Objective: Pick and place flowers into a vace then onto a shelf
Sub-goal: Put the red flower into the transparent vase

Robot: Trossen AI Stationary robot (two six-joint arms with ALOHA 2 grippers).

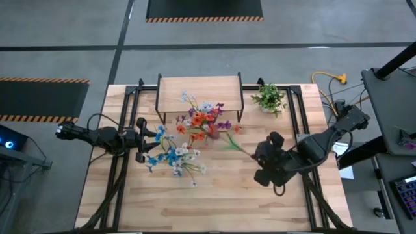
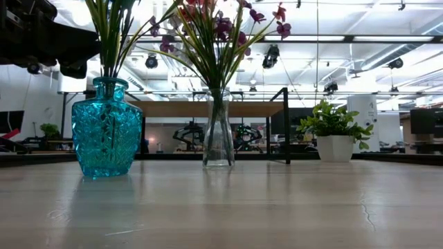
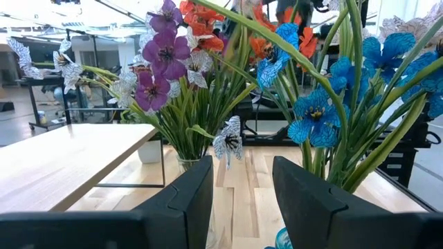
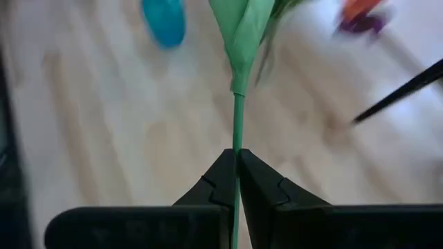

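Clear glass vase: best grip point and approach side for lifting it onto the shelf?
Grip the clear glass vase at its narrow neck, just under the rim, coming level from the side. The flowers fan out above, blocking a top approach, and the body flares toward the base. The left gripper looks nearest; the right gripper holds a stem.

potted plant point(image 1: 269, 98) near table's point(image 1: 214, 201) far right corner; yellow cable point(image 1: 330, 80) beyond.

Right pincer point(image 4: 237, 173) clamped, left point(image 3: 242, 200) open.
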